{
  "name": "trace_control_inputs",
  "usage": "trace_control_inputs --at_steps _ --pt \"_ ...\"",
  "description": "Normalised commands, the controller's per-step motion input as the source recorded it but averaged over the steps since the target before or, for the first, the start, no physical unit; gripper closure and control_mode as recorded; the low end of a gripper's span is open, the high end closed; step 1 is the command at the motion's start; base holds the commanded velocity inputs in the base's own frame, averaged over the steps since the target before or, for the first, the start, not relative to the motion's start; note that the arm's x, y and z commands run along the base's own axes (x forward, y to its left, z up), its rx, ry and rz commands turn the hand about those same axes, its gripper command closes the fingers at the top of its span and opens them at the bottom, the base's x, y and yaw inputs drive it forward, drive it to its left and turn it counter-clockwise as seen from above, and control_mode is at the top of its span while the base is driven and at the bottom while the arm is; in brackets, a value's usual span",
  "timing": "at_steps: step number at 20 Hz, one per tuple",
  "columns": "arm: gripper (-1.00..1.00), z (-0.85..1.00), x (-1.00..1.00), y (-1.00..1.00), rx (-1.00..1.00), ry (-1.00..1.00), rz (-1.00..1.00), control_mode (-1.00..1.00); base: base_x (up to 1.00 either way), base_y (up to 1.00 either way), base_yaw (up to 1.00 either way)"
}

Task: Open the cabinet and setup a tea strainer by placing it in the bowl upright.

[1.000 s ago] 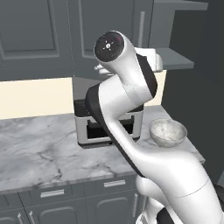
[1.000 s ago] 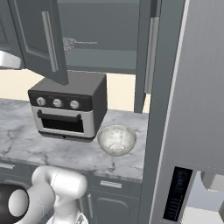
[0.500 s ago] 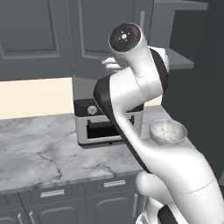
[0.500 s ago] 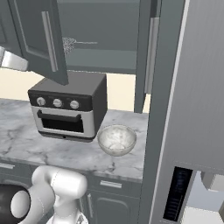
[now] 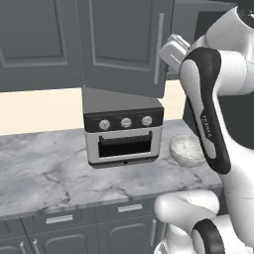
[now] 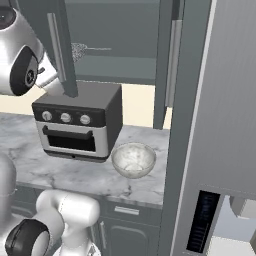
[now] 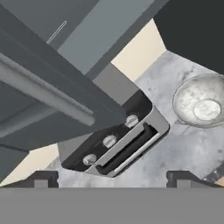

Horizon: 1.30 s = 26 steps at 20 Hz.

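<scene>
The cabinet (image 5: pixel 124 44) stands open, its door (image 6: pixel 64 50) swung out over the toaster oven. My gripper (image 7: pixel 112 177) is open, fingertips wide apart with nothing between them, just off the door's silver bar handle (image 7: pixel 43 94). In the left base view the gripper (image 5: pixel 171 49) sits right of the handle (image 5: pixel 159 47). The tea strainer (image 6: pixel 80 50) lies on the grey shelf inside the cabinet. The marbled bowl (image 6: pixel 133 159) rests on the counter right of the oven, and shows as the bowl (image 5: pixel 187 149) and the bowl (image 7: pixel 201 103).
A toaster oven (image 5: pixel 121 131) stands on the marble counter (image 5: pixel 44 173) under the open door. A tall grey appliance wall (image 6: pixel 220 125) closes the right side. Low cabinets with short handles (image 5: pixel 59 218) run under the counter.
The gripper has moved, and was already off the door handle before. The hand has swung right in the left base view. The door stays open.
</scene>
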Motion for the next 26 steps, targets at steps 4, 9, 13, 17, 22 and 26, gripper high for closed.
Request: trace_control_inputs --at_steps 4,9,13,17,22,26 --pt "-1.0 -0.19 0.06 -0.07 0.61 0.1 0.0 -1.0 0.0 0.0 0.0" --pt "-1.0 0.0 0.0 -0.42 0.41 0.08 0.0 -1.0 0.0 0.0 0.0" --pt "-1.0 -0.02 0.21 -0.11 0.12 -0.03 0.0 -1.0 0.0 0.0 0.0" --pt "-1.0 -0.11 0.42 -0.26 0.15 0.01 -0.03 -1.0 0.0 0.0 0.0" --pt "-1.0 -0.06 0.65 -0.45 0.3 0.04 -0.03 -1.0 0.0 0.0 0.0" --pt "-1.0 0.0 0.53 -0.02 0.14 0.0 0.02 -1.0 0.0 0.0 0.0"
